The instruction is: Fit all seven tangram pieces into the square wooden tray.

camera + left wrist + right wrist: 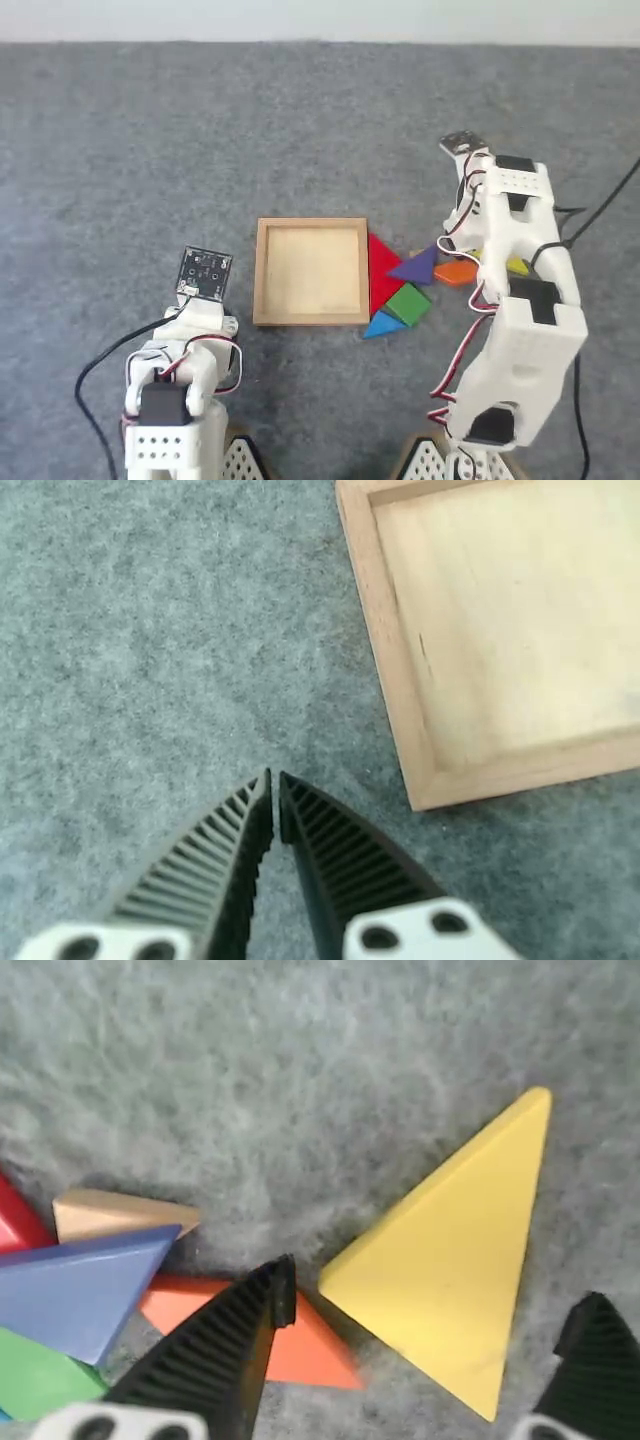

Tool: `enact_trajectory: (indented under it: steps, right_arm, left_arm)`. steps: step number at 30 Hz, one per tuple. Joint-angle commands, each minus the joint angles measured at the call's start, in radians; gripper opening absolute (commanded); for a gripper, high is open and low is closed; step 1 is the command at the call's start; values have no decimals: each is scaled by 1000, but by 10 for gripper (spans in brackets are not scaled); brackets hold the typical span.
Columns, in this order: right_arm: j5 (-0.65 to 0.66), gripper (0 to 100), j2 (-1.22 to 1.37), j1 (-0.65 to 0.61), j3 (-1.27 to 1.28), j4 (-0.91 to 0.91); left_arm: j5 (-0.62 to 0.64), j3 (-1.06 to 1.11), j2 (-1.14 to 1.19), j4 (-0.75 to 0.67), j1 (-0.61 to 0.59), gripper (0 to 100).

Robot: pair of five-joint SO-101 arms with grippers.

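The tray (pixel 261 272) shows bare wood inside, the tangram pieces (pixel 408 300) lie on the table (pixel 150 150) just beside it, my left hand (pixel 274 780) is clenched near its corner, and my right hand (pixel 440 1290) is released over the yellow triangle (pixel 460 1260).

Table (pixel 140 140) has a grey fuzzy carpet-type cover. The wooden tray (pixel 310 224) sits flat on it, approx mid-table. The pieces are all on the carpet off the tray's right side in the high view. Red triangle (pixel 380 265) is touching the tray's edge, w/ blue triangle (pixel 383 324) by its near-right corner. Green square (pixel 409 303) and purple triangle (pixel 417 266) are just past red. Pale wood piece (pixel 105 1213) is right up against purple. Orange piece (pixel 456 272) is further out, yellow triangle (pixel 455 1260) furthest.
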Motion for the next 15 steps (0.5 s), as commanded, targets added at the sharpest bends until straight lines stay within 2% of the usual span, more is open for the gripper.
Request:
enact_trajectory:
  steps: [1, 5, 15]
  right_arm:
    - [-14, 258, -16, -2, -5, -16]
    - [-38, 126, -16, -2, -2, -27]
    - [-60, 68, -68, -10, -58, 15]
  left_arm:
    - [9, -12, -20, 5, -3, 13]
    - [9, -12, -20, 5, -3, 13]
    - [9, -12, -20, 5, -3, 13]
